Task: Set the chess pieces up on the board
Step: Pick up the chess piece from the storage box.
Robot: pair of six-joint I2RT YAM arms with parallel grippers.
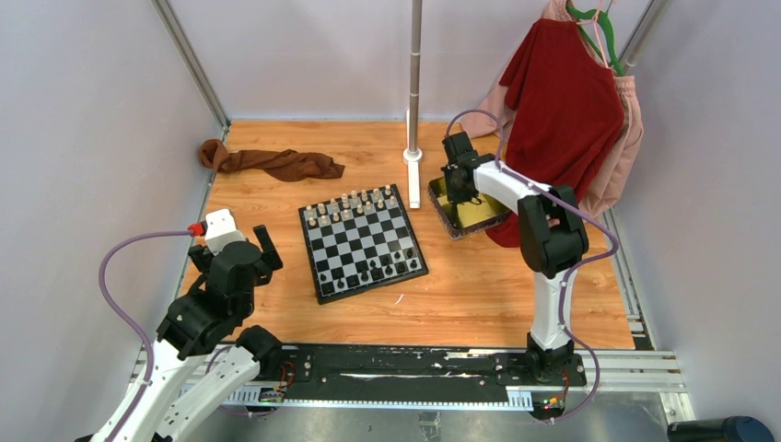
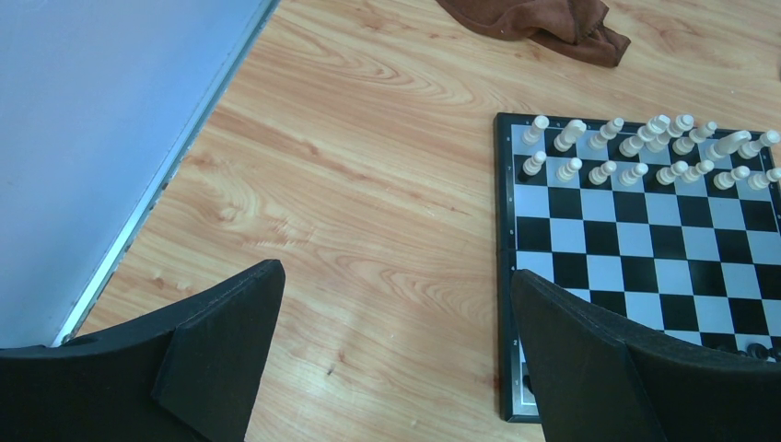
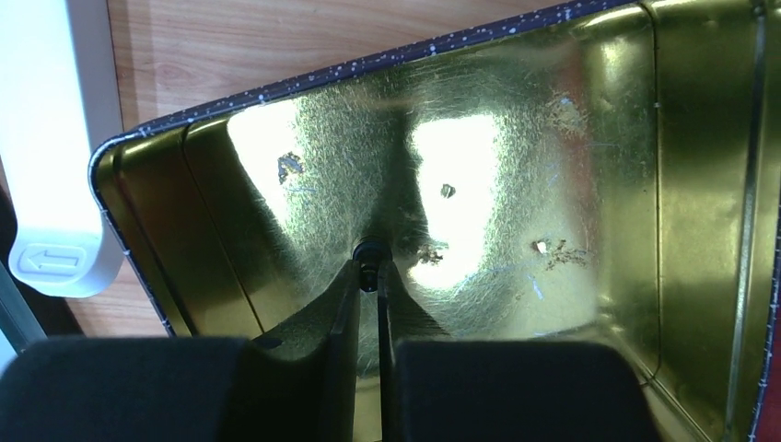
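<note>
The checkered board [image 1: 361,242] lies mid-table, with pale pieces [image 1: 355,204] in two rows on its far side and black pieces [image 1: 378,269] along its near side. In the left wrist view the board [image 2: 635,267] is at the right and its pale pieces [image 2: 645,152] stand in two rows. My left gripper [image 1: 247,247] hovers open left of the board, with bare wood between its fingers [image 2: 396,350]. My right gripper [image 1: 458,189] reaches down into the gold tin [image 1: 472,214]. Its fingertips [image 3: 369,269] are shut on a small black chess piece [image 3: 368,250] at the tin's floor [image 3: 516,157].
A brown cloth [image 1: 272,163] lies at the far left of the table. A metal pole with a white base [image 1: 413,166] stands just left of the tin. Red and pink garments [image 1: 571,110] hang at the back right, close to the right arm.
</note>
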